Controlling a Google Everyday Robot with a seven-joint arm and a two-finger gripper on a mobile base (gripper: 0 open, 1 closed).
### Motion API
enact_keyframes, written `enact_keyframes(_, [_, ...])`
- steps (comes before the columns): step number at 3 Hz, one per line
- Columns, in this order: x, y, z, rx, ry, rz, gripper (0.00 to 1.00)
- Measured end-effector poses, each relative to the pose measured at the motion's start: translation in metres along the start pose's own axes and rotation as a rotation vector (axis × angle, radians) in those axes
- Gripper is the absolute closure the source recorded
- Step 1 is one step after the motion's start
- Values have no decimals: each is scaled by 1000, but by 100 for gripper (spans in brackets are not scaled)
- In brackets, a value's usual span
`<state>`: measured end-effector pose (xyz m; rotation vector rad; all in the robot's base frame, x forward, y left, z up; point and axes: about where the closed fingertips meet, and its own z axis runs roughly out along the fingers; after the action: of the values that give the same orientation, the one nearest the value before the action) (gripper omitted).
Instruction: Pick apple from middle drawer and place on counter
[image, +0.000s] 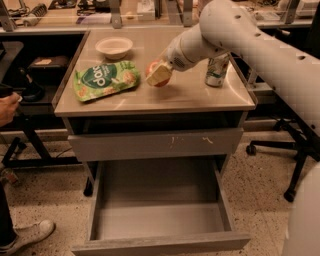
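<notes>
The red-orange apple (151, 67) is in my gripper (159, 75) at the middle of the beige counter (175, 97), low over or on its top; I cannot tell if it touches. The cream fingers are shut around it and hide most of it. My white arm comes in from the upper right. The middle drawer (160, 190) is pulled out below, its grey floor bare.
On the counter are a green snack bag (105, 79) at the left, a white bowl (114, 47) behind it and a soda can (217, 70) at the right. A shut drawer front with white scratches (150, 144) sits above the open drawer. A person's hand (7, 107) and shoe (25, 235) are at the left.
</notes>
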<state>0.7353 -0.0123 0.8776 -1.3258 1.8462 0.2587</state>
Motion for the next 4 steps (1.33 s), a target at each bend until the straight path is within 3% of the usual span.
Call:
enact_keyframes(2, [21, 5, 32, -45, 57, 25, 100])
enact_keyframes(4, [21, 5, 32, -45, 57, 25, 57])
